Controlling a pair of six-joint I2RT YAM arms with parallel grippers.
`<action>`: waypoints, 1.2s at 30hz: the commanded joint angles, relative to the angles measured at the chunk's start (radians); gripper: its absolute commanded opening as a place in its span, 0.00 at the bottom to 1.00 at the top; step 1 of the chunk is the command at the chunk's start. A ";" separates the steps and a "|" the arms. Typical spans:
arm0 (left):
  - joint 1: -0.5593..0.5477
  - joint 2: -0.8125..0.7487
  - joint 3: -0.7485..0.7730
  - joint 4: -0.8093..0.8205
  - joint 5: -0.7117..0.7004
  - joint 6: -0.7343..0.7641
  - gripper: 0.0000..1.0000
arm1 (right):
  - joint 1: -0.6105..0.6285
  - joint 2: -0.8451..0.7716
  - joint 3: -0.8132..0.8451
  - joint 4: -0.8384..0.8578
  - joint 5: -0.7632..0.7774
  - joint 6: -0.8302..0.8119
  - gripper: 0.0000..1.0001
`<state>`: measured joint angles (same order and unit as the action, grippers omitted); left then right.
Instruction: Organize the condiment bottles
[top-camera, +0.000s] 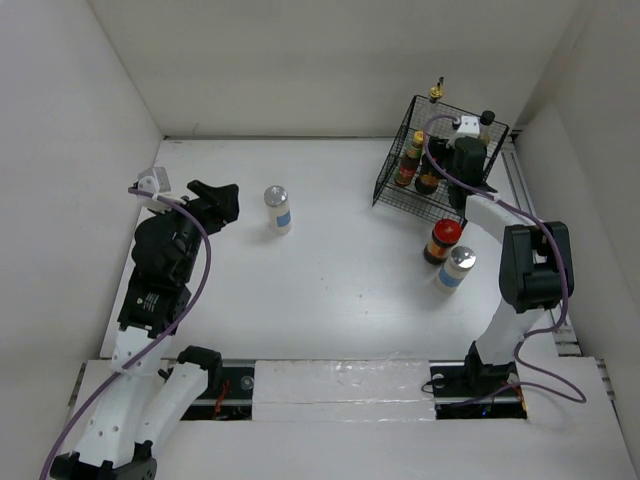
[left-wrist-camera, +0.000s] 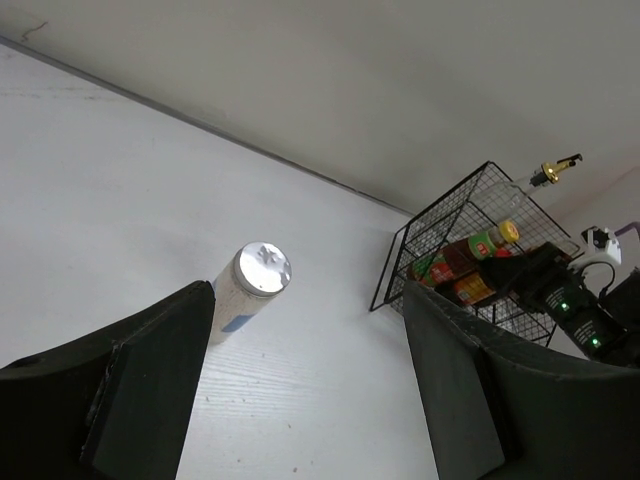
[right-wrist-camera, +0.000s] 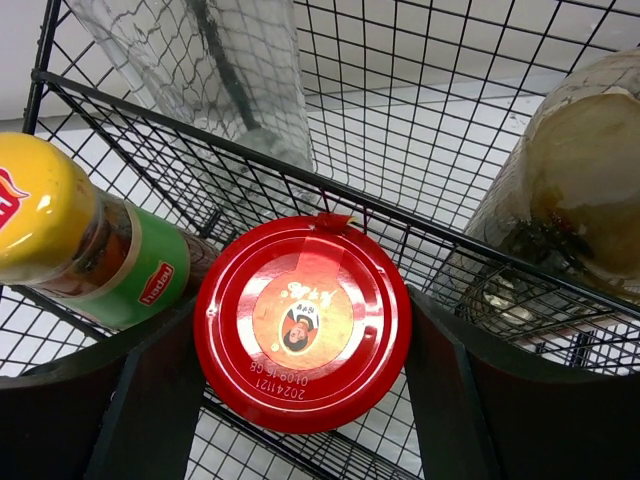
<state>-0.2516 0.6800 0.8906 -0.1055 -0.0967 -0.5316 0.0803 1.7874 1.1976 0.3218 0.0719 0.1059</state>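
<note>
My right gripper (top-camera: 440, 182) reaches into the black wire basket (top-camera: 400, 190) and is shut on a red-lidded jar (right-wrist-camera: 302, 320), a finger (right-wrist-camera: 150, 400) touching each side of the lid. In the basket stand the yellow-capped bottle (right-wrist-camera: 60, 230), the tall clear gold-capped bottle (top-camera: 436, 93) and the dark black-capped bottle (top-camera: 487, 119). A second red-lidded jar (top-camera: 443, 241) and a white shaker (top-camera: 455, 268) stand on the table in front of the basket. Another shaker (top-camera: 278, 209) stands mid-table. My left gripper (top-camera: 222, 200) is open and empty, left of that shaker (left-wrist-camera: 250, 290).
The basket sits at the far right corner against the white walls, and it also shows in the left wrist view (left-wrist-camera: 400, 270). The right arm (top-camera: 525, 270) rises just to the right of the jar and shaker outside the basket.
</note>
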 joint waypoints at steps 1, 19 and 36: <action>0.003 -0.002 0.011 0.052 0.025 0.015 0.71 | 0.007 -0.020 0.056 0.097 0.023 0.020 0.70; 0.003 -0.048 0.011 0.061 0.061 0.015 0.71 | 0.045 -0.417 0.034 -0.268 0.103 0.086 0.96; -0.029 -0.123 0.011 0.052 0.049 0.005 0.73 | 0.116 -0.843 -0.282 -0.920 0.200 0.199 1.00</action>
<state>-0.2760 0.5774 0.8906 -0.0952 -0.0544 -0.5320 0.2222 0.9382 0.9020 -0.5388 0.3088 0.2878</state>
